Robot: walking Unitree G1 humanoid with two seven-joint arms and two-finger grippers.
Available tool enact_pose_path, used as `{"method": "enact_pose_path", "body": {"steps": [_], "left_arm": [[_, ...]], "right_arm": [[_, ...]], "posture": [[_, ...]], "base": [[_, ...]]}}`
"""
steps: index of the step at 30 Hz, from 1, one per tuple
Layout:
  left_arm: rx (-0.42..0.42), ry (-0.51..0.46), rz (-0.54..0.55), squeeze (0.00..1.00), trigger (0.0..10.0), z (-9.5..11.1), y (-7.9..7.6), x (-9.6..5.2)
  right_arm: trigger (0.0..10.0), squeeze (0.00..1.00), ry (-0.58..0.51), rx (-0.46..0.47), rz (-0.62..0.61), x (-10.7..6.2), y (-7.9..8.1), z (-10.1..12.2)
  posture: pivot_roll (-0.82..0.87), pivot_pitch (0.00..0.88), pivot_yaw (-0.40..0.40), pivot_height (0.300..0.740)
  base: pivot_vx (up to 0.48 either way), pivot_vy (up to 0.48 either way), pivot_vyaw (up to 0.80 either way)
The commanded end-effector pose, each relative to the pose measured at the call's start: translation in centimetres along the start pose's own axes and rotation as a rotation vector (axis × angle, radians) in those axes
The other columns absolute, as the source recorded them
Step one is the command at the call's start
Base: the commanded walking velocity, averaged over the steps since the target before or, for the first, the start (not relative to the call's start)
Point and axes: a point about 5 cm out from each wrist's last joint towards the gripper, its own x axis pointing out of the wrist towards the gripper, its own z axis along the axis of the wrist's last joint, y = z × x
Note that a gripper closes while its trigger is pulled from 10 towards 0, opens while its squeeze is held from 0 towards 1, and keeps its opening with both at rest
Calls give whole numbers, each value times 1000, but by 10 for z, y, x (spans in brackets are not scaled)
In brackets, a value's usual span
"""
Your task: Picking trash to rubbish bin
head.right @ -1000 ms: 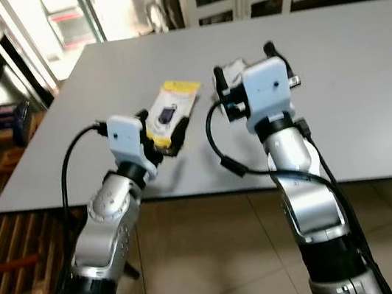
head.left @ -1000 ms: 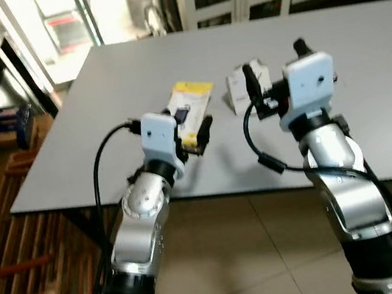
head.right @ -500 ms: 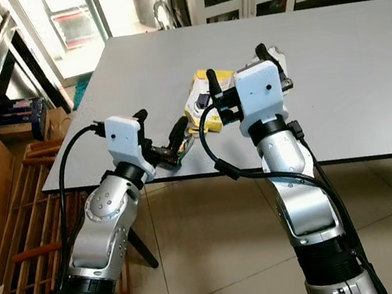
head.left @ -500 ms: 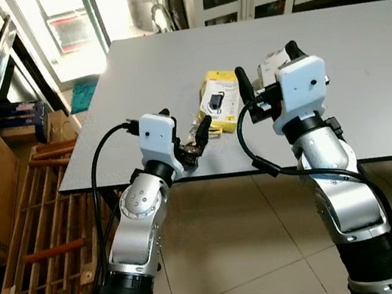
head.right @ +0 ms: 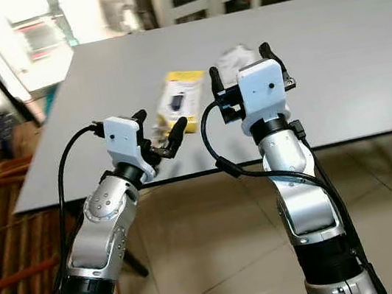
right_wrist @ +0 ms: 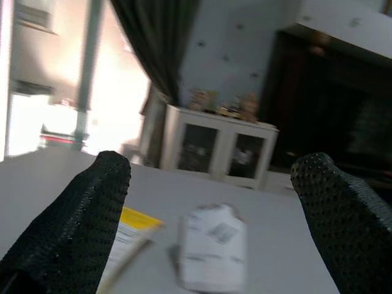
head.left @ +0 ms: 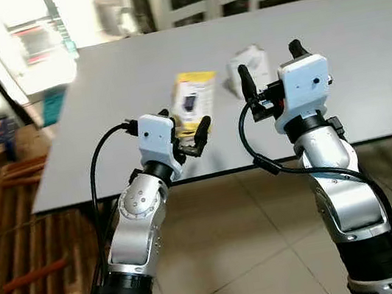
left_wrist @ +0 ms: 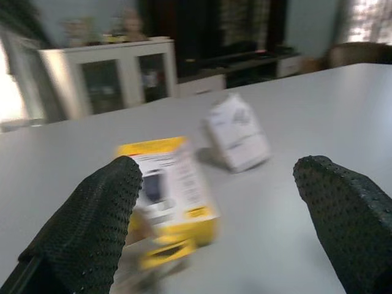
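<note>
Standing at the near edge of the grey surface (head.left: pixel 360 54), I have both arms raised and nothing in either of them yet. Against half a second ago the whole picture has slid: the surface edge now runs closer under my wrists and the room on the left has blurred, so I read that as my own body and head shifting, not as the things moving.

My left gripper (head.left: pixel 188 135) hovers over the near edge with its fingers spread wide and empty. Just beyond it lies the yellow packet (head.left: pixel 193 101), flat on the surface. In the left wrist view it sits between my two black fingers, so I am lined up with it better than before.

My right gripper (head.left: pixel 268 76) is held higher, fingers also wide and empty. The white crumpled packet (head.left: pixel 249 69) lies just beyond it, to the right of the yellow one and close beside it.

No bin is in sight, so my judgement is that the pick itself comes first: reach forward and down, then close.
</note>
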Motion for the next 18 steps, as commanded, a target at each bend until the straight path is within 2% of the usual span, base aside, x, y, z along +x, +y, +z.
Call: {"method": "enact_pose_path", "body": {"steps": [1, 8, 18], "left_arm": [[9, -11, -13, 0, 10000, 3, 0, 0], [14, -15, -27, 0, 10000, 4, -1, 1], [11, -19, -36, 0, 10000, 4, -2, 0]], "right_arm": [[10000, 0, -6, 1, -7, 2, -1, 3], [10000, 0, -16, -10, -5, 2, -1, 4], [10000, 0, -19, -17, -3, 2, 0, 4]], "posture": [[-51, 68, 56, 740], [-52, 70, 59, 740], [-49, 69, 56, 740]], "base": [[0, 0, -463], [267, 0, 0], [445, 0, 0]]}}
